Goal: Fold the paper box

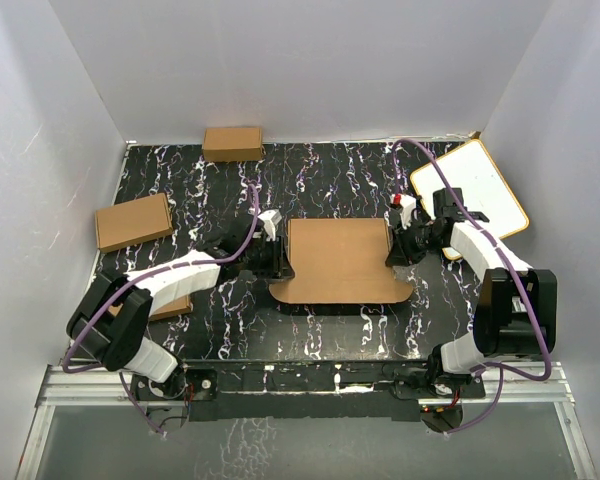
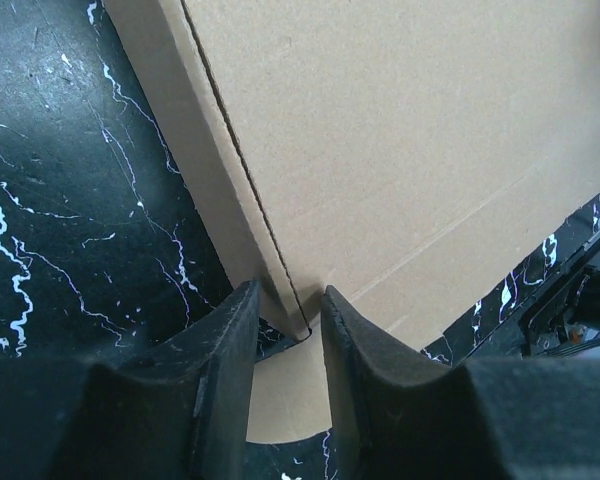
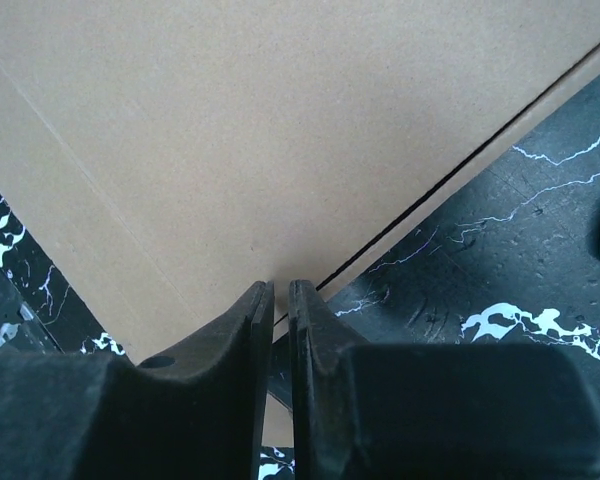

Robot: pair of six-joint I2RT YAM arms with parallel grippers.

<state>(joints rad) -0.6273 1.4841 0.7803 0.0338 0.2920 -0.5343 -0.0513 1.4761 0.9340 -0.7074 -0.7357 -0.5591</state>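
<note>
Matte black fingers of your left gripper are opening over the paper box at a creased brown flap; your right gripper is opening over the opposite edge.

Lower left of the top view, the left arm hides most of a small cardboard piece. Both wrist views crop the paper box at the top.

Had white-shelled arms with black joints, purple cables looped alongside, a red mark at two o'clock, and black textured fingers.
</note>
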